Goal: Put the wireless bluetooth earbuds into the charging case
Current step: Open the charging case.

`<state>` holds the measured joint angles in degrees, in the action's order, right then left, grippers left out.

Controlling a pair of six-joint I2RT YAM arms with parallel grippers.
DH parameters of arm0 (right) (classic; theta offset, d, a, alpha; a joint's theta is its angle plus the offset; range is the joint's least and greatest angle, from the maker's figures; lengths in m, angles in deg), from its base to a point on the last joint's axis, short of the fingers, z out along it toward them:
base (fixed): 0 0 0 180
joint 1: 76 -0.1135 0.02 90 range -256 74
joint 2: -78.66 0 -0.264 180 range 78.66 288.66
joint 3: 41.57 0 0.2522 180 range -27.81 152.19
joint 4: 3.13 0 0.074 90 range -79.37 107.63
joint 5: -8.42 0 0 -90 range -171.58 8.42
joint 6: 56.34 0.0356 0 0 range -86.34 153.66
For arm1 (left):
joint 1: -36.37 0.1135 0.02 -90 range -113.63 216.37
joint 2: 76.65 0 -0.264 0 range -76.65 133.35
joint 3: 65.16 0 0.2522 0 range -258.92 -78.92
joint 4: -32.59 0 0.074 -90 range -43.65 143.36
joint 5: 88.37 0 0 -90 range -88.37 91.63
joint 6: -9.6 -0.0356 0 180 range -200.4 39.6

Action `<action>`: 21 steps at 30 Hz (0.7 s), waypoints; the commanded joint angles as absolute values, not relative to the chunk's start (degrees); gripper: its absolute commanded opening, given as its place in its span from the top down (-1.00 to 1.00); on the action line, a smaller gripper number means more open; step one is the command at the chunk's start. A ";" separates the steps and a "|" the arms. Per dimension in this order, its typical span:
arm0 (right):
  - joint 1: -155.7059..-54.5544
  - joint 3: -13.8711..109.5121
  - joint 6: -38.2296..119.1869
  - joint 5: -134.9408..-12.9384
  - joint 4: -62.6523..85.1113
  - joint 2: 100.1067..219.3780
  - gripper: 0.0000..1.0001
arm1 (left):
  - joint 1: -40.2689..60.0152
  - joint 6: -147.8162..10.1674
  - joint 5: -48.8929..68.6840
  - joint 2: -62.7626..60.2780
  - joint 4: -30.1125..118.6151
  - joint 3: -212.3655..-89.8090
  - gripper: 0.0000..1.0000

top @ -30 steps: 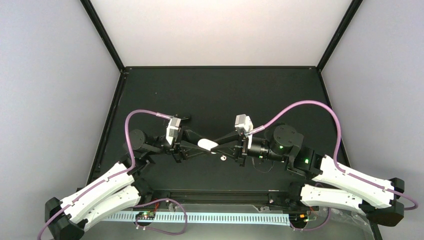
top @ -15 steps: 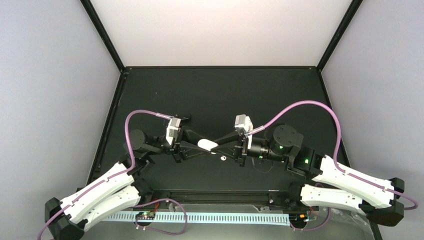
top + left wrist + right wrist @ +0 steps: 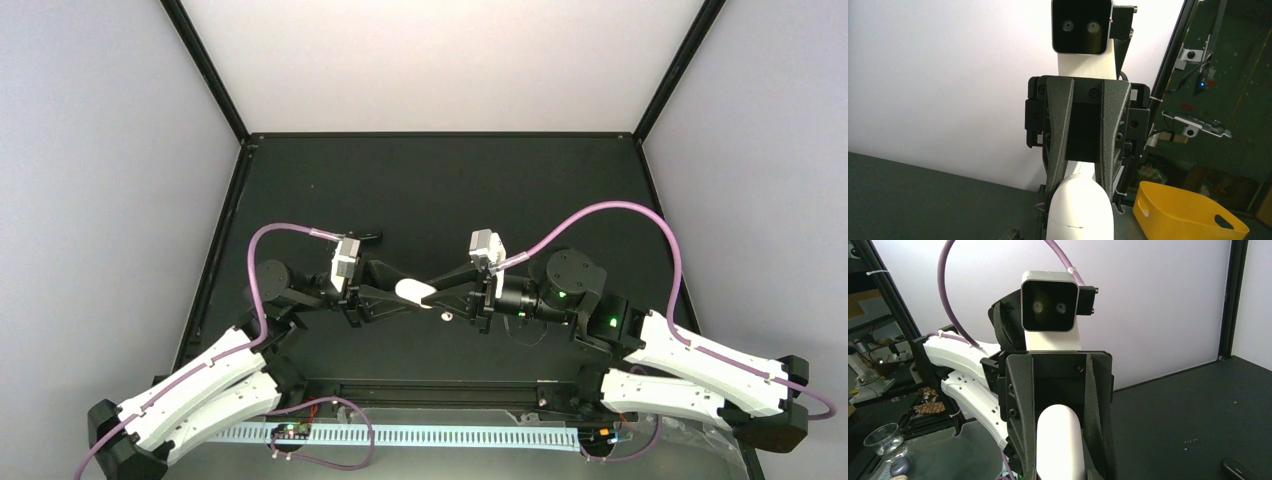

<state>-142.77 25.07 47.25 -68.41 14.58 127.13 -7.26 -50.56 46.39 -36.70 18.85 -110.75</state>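
Top external view, starting nearest the arm bases: one tiny white earbud [image 3: 447,316] is lying on the bench [image 3: 430,190] just on the near side of the charging case [image 3: 414,291], slightly to its right and apart from it. That's the only bud I'm picking out. The others aren't showing anywhere, and as far as I can judge nothing is sitting in the case yet.

Moving on to the case itself, both arms are reaching in from opposite sides and meeting on it. From the right wrist, the left gripper [image 3: 1060,465] is pinching the case, its jaws pressing against the two flanks. From the left wrist, the right gripper [image 3: 1079,187] is doing the same at the case's other end, its jaws hugging the narrower tip. A faint seam is running across the shell, so the lid is looking closed to me.

Why the double hold? My reading is that one arm is steadying the body so the other can work the lid, since a smooth rounded shell would be slipping out of a single pinch. The lid is needing to come open before any bud goes in.

Beyond the case, on its far-left side, a dark oblong thing [image 3: 368,236] is resting on the bench, untouched.
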 commanded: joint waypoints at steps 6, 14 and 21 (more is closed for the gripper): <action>-142.57 25.58 46.80 -68.62 14.61 126.12 0.82 | -7.53 -52.40 45.49 -38.33 19.52 -112.82 0.04; -142.59 25.65 47.01 -67.75 14.11 126.51 0.82 | -7.49 -51.98 46.51 -37.68 18.58 -113.20 0.07; -142.62 25.71 47.11 -67.45 13.80 126.82 0.82 | -7.49 -51.51 46.86 -37.50 17.64 -113.35 0.12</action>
<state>-142.77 25.07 47.25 -67.95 15.32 126.95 -7.26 -51.41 45.77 -37.64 19.70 -110.82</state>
